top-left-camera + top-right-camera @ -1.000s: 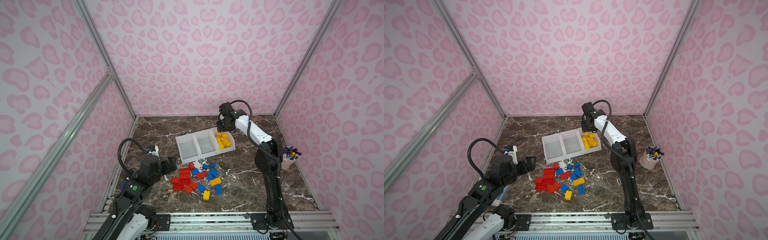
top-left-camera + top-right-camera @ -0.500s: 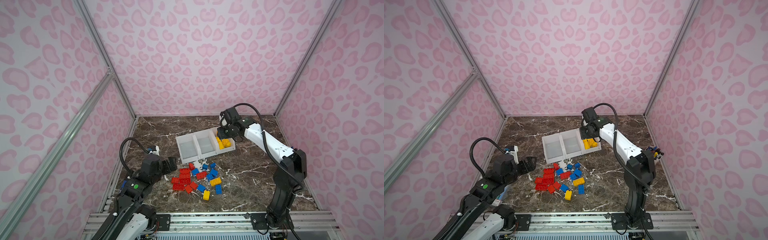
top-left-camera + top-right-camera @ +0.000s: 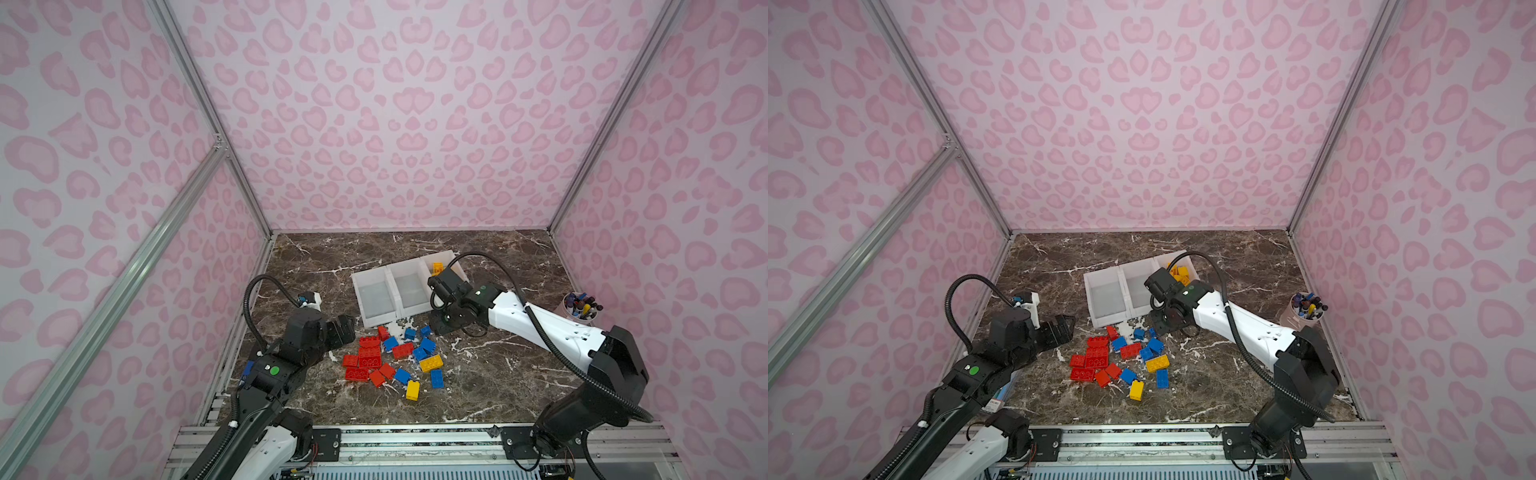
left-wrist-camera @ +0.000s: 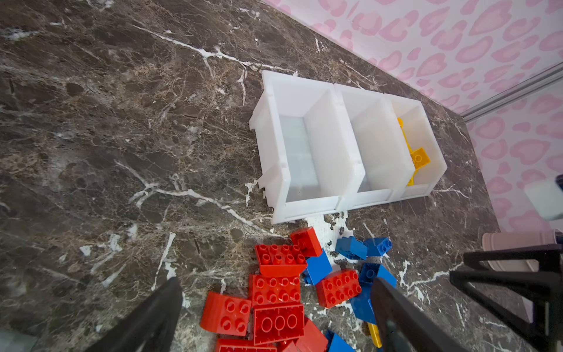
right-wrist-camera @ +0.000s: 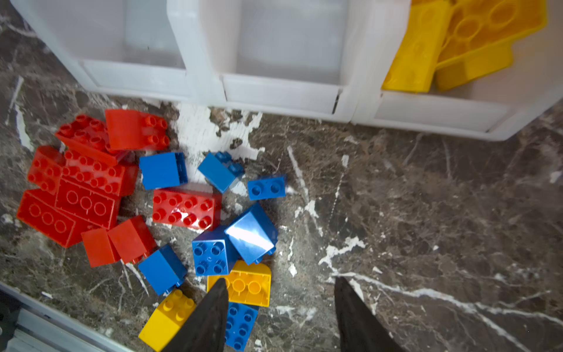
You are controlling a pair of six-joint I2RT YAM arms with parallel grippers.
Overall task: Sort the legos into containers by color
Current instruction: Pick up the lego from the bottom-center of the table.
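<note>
Chunky red, blue and yellow plastic lego bricks lie in a pile on the brown marble table, by three joined white plastic bins. Yellow bricks sit in one end bin. The left gripper and right gripper both have fingers apart, holding nothing.

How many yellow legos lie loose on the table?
2: a yellow rectangle beside blue bricks, and a smaller yellow brick nearest the robot. More may hide under others.
</note>
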